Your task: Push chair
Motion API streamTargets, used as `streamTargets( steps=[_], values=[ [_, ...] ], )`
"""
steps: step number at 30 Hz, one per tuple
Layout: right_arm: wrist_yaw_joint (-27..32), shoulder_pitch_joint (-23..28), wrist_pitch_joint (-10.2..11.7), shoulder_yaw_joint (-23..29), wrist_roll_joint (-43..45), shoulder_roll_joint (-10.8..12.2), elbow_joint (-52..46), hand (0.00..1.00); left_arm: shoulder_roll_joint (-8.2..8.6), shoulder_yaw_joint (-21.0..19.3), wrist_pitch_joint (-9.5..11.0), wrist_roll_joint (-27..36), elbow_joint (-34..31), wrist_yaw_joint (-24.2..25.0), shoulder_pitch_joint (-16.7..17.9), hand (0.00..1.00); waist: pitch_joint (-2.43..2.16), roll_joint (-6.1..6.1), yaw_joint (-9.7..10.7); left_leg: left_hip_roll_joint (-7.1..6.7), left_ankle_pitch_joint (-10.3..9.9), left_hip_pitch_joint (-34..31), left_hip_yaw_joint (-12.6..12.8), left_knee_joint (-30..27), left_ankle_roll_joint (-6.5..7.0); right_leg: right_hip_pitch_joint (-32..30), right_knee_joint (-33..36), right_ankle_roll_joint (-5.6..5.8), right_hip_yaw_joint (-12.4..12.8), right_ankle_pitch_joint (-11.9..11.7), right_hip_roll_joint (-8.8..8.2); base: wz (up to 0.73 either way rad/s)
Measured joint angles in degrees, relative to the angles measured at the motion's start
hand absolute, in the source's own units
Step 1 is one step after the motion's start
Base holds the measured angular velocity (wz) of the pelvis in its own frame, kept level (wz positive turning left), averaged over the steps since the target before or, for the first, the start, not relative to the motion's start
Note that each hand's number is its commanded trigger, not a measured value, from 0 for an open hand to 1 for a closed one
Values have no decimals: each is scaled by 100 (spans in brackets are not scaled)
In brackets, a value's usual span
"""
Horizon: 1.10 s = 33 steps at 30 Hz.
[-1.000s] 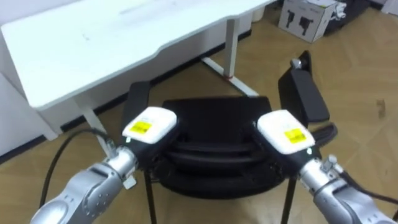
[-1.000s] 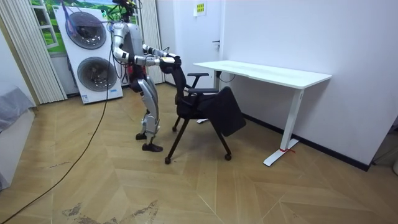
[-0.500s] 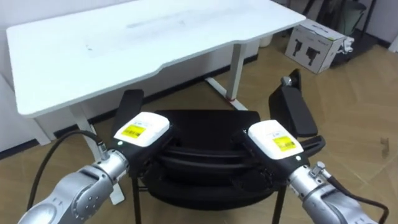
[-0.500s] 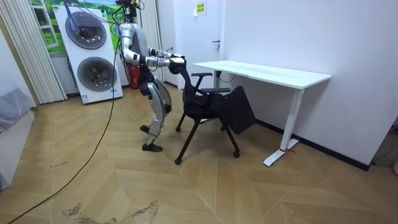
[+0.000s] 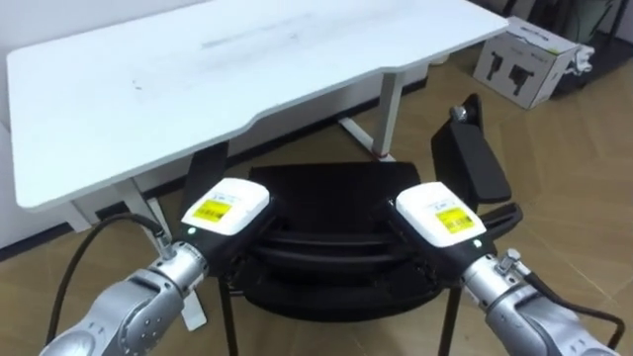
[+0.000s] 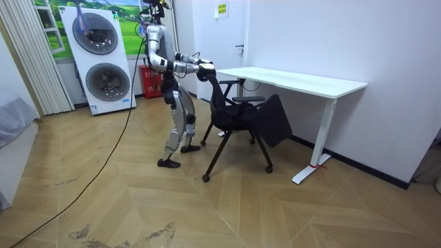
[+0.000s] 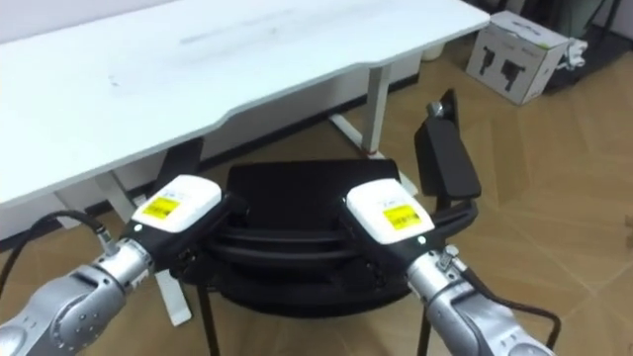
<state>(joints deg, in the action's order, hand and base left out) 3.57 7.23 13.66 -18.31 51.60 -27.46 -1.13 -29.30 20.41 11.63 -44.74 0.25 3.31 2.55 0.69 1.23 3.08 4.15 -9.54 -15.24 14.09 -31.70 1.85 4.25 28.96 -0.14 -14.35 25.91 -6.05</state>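
Note:
A black office chair (image 5: pixel 336 190) stands in front of me, its seat facing the white desk (image 5: pixel 198 69). My left hand (image 5: pixel 227 208) rests on the left of the backrest's top edge and my right hand (image 5: pixel 438 216) on the right, dark fingers curled over the edge. The chair's right armrest (image 5: pixel 471 163) is clear of the desk; its left armrest (image 5: pixel 205 170) lies under the desk's edge. In the room view I stand behind the chair (image 6: pixel 242 117), mid-step, arms stretched forward, and its front has reached the desk (image 6: pixel 296 79).
The desk's leg and foot (image 5: pixel 388 114) stand just ahead of the seat. A cardboard box (image 5: pixel 531 65) sits on the floor at the far right. Two stacked washing machines (image 6: pixel 103 58) stand behind me. Open wood floor lies on the room view's near side.
I have stepped forward and the chair has rolled toward the desk, to the room view's right. Both hands have stayed on the backrest.

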Motion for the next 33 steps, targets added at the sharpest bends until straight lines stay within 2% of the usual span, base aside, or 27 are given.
streamTargets(
  steps=[2,4,5,6,7,8,10,11,12,13,14,15,16,17,18,19,20,22,23,24,25,26,27,28,29,31,33],
  values=[
    [-48,77,-27,64,44,4,-163,100,43,-4,3,-8,-14,-33,2,100,-14,-22,17,-110,-63,29,29,44,47,38,-63,77,-14,4,-99,6],
    [-101,79,-54,93,48,-71,-260,100,103,-7,9,-3,-1,-57,13,100,-17,-16,26,-285,-193,151,110,154,115,79,100,193,-21,65,-310,-4],
    [-115,70,-50,112,48,-80,-261,100,126,-11,14,-4,8,-76,20,100,-16,-11,13,-316,-224,190,153,174,131,55,243,205,-14,69,-379,-15],
    [-132,64,-50,123,48,-98,-265,100,165,-5,25,-4,27,-93,21,100,-10,13,13,-397,-263,260,224,222,169,-97,687,265,17,38,-535,-14],
    [-150,64,-26,154,47,-116,-273,100,186,-1,31,-7,26,-101,26,100,-3,43,16,-431,-331,309,321,216,224,-327,1217,414,27,-54,-706,-10],
    [-162,64,-16,171,46,-121,-289,100,185,-3,39,-7,26,-120,25,100,1,54,29,-478,-361,313,304,204,235,-468,1497,427,34,-132,-793,0],
    [-197,67,6,190,45,-114,-345,100,187,-13,44,-29,26,-183,7,100,-6,73,102,-605,-476,353,286,170,311,-1032,2640,304,168,-716,-1075,11],
    [-225,70,8,188,45,-111,-342,100,179,-9,44,-30,27,-181,7,100,-7,76,153,-631,-493,396,258,183,338,-1132,2874,267,216,-919,-1114,23],
    [-262,104,44,200,41,-130,-342,100,189,8,48,-37,39,-158,9,100,-6,77,185,-675,-518,490,139,207,374,-1301,3246,206,336,-1388,-1173,29],
    [-324,158,84,214,30,-134,-341,100,212,16,57,-59,41,-147,32,100,-13,47,217,-674,-568,571,56,203,398,-1390,3464,173,356,-1872,-1178,29],
    [-346,197,93,215,29,-132,-340,100,215,31,69,-96,41,-144,35,100,-17,21,241,-657,-595,600,-22,202,403,-1450,3554,182,372,-2142,-1150,29],
    [-361,210,128,215,30,-119,-314,100,185,38,95,-115,40,-149,23,100,-10,-26,278,-621,-642,644,-124,203,427,-1669,3745,252,518,-2758,-1040,24],
    [-371,210,136,211,36,-98,-304,100,140,47,105,-117,43,-156,2,100,-7,-79,285,-593,-673,658,-242,214,453,-1896,3910,300,696,-3214,-894,15],
    [-378,209,135,211,40,-92,-305,100,110,47,121,-116,43,-168,1,100,-4,-85,270,-596,-693,666,-277,217,458,-1999,3995,320,770,-3215,-832,0],
    [-382,210,138,207,47,-38,-304,100,56,47,147,-102,50,-198,4,100,20,-123,238,-596,-745,703,-330,205,465,-2185,4173,355,873,-2957,-715,-11],
    [-388,208,140,211,55,-38,-303,100,84,46,142,-99,103,-231,5,100,63,-206,185,-595,-797,796,-382,215,469,-2300,4196,292,902,-2510,-573,-12],
    [-381,208,153,211,55,-52,-309,100,92,45,145,-96,118,-251,9,100,73,-230,141,-597,-834,831,-383,218,467,-2373,4139,283,917,-2302,-519,-8],
    [-365,208,179,181,74,-80,-314,100,88,42,157,-80,130,-236,17,100,87,-266,86,-597,-972,941,-476,230,462,-2481,3251,340,974,-1628,-317,11],
    [-362,208,183,181,74,-88,-313,100,89,37,172,-77,137,-238,16,100,88,-267,88,-596,-983,956,-524,233,441,-2479,2894,344,983,-1526,-287,36],
    [-320,212,179,156,75,-101,-303,100,93,31,218,-74,171,-237,16,100,93,-264,96,-597,-986,995,-649,262,385,-2411,1989,367,1055,-1403,-217,48],
    [-289,223,181,145,83,-90,-298,100,99,23,231,-84,174,-224,17,100,88,-235,113,-596,-973,1024,-755,317,314,-2257,978,368,1222,-1427,-157,56],
    [-269,242,185,145,82,-81,-299,100,94,18,247,-91,174,-223,18,100,72,-211,135,-604,-987,1017,-843,319,277,-2137,501,361,1292,-1507,-138,72],
    [-215,260,166,113,83,-103,-295,100,88,13,266,-93,208,-238,18,100,42,-226,178,-566,-1058,1004,-1088,257,170,-1972,66,341,1332,-1798,-41,66],
    [-210,264,115,83,89,-129,-289,100,145,21,262,-144,263,-240,4,100,6,-273,153,-463,-1046,996,-1215,279,0,-1821,-194,330,1150,-1771,103,57],
    [-210,261,94,71,97,-126,-282,100,147,25,266,-174,278,-240,-6,100,-21,-314,139,-413,-1017,1004,-1263,312,-38,-1766,-283,283,1077,-1792,154,35],
    [-205,253,30,67,76,-195,-243,100,131,56,344,-193,248,-246,-13,100,14,-264,44,-250,-967,1185,-1337,509,-158,-1568,-409,96,925,-1776,313,20],
    [-239,248,67,107,73,-275,-239,100,185,75,333,-282,162,-216,-11,100,28,-239,-102,-148,-967,1284,-1345,606,-243,-1509,-428,7,895,-1722,416,2]
  ],
)
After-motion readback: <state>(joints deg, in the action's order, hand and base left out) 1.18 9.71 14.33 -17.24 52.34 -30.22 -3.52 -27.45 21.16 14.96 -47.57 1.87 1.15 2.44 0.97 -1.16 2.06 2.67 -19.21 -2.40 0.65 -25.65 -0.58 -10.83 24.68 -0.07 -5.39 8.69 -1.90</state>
